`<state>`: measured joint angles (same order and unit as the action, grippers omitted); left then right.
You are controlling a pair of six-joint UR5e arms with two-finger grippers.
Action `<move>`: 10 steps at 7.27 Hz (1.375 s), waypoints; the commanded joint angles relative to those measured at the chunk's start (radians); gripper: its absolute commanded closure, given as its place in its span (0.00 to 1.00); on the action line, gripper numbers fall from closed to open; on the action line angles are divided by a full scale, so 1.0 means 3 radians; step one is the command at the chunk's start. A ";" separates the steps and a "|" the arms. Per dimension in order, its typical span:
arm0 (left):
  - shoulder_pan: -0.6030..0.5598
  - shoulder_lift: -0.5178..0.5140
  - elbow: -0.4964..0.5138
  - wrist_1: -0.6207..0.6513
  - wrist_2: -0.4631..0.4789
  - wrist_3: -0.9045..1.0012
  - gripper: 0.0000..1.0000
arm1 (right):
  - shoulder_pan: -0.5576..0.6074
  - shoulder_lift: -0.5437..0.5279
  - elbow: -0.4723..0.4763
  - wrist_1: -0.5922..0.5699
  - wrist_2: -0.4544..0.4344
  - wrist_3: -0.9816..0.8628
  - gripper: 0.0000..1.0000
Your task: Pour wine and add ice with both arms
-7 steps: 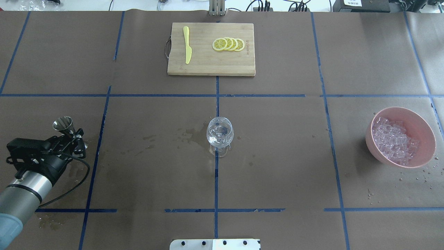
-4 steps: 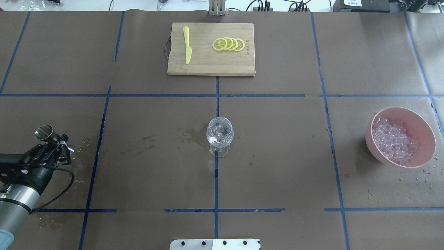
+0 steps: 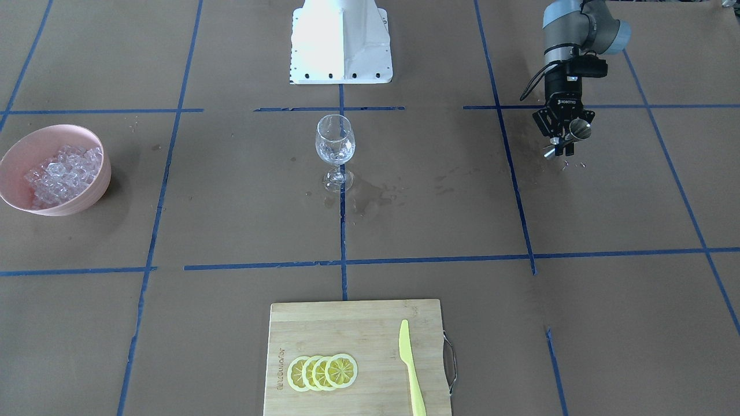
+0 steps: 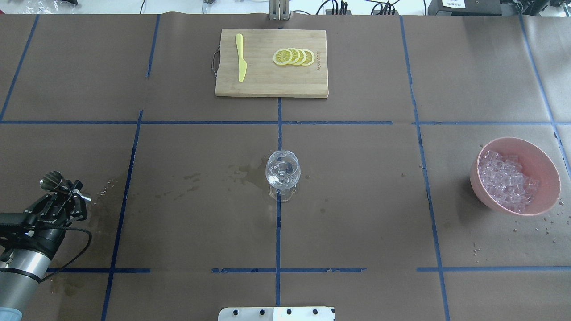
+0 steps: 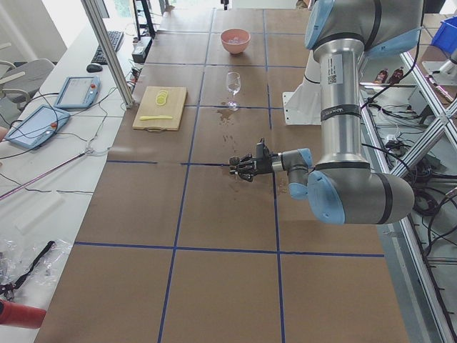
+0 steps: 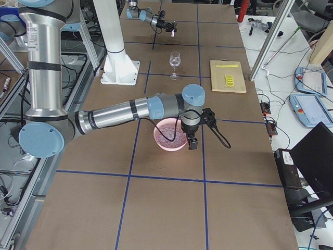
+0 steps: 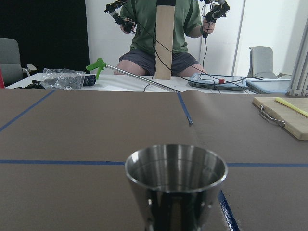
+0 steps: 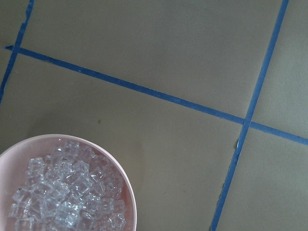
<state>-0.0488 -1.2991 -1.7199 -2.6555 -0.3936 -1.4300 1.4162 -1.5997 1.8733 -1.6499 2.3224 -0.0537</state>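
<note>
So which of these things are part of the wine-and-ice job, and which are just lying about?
Part of the job: wine glass; metal cup held in the left gripper; ice; pink bowl holding it.
Lying about: cutting board; lemon slices; yellow knife.

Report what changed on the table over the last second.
The left tool, still shut on the steel jigger, carried it further from the wine glass, leftward and back toward the robot. The glass, the pink bowl of ice and the cutting board stayed put.
</note>
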 commanded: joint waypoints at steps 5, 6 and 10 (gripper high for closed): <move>0.0050 -0.0174 0.0200 0.0000 0.0075 -0.0081 1.00 | -0.0001 -0.0006 -0.0001 -0.0002 0.0000 0.0000 0.00; 0.0050 -0.0174 0.0200 -0.0005 0.0075 -0.0081 1.00 | -0.0001 -0.0006 -0.0001 -0.0002 0.0000 0.0000 0.00; 0.0076 -0.0174 0.0241 -0.0005 0.0075 -0.0076 1.00 | -0.0001 -0.0006 -0.0001 -0.0002 0.0000 0.0000 0.00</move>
<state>-0.0281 -1.3514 -1.6487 -2.6569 -0.3712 -1.4527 1.4159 -1.6015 1.8741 -1.6506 2.3225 -0.0537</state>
